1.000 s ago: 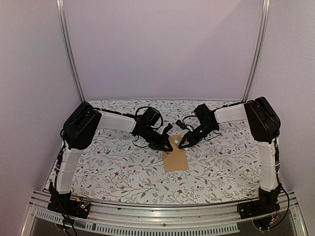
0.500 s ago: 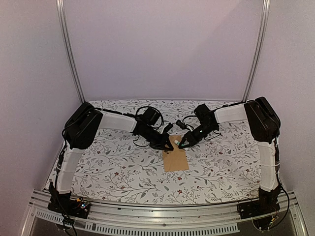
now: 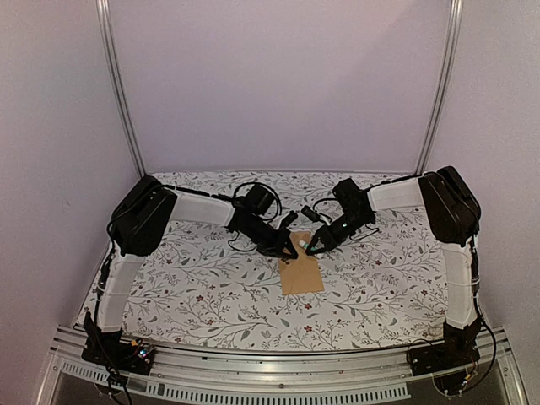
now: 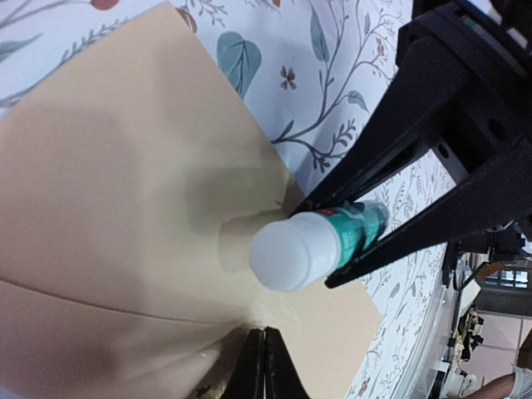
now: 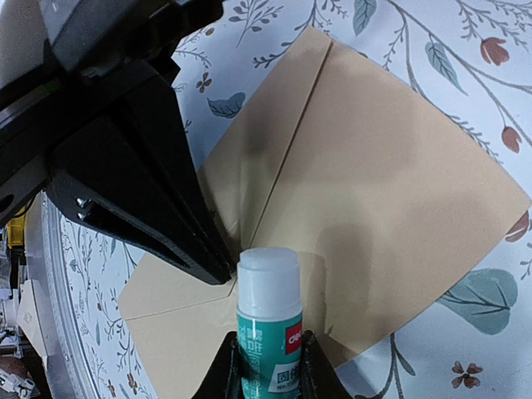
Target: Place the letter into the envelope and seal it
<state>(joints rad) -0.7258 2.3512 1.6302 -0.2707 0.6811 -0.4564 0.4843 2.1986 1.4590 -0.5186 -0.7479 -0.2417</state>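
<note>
The tan envelope point(image 3: 301, 275) lies flat on the floral table between the two arms; it also fills the left wrist view point(image 4: 108, 166) and the right wrist view point(image 5: 399, 191). My left gripper point(image 3: 290, 251) point(image 4: 264, 334) is shut with nothing in it, and its tips press on the envelope where the fold lines meet. My right gripper point(image 3: 313, 248) point(image 5: 268, 339) is shut on a green-and-white glue stick point(image 3: 304, 241) point(image 4: 316, 243) point(image 5: 269, 316). The stick's white end hangs just over the envelope, close to the left fingertips. The letter shows in no view.
A floral cloth point(image 3: 194, 287) covers the table. Black cables point(image 3: 253, 198) loop behind the left wrist. An aluminium rail point(image 3: 270, 371) runs along the near edge, and upright posts point(image 3: 118, 84) stand at the back corners before plain walls.
</note>
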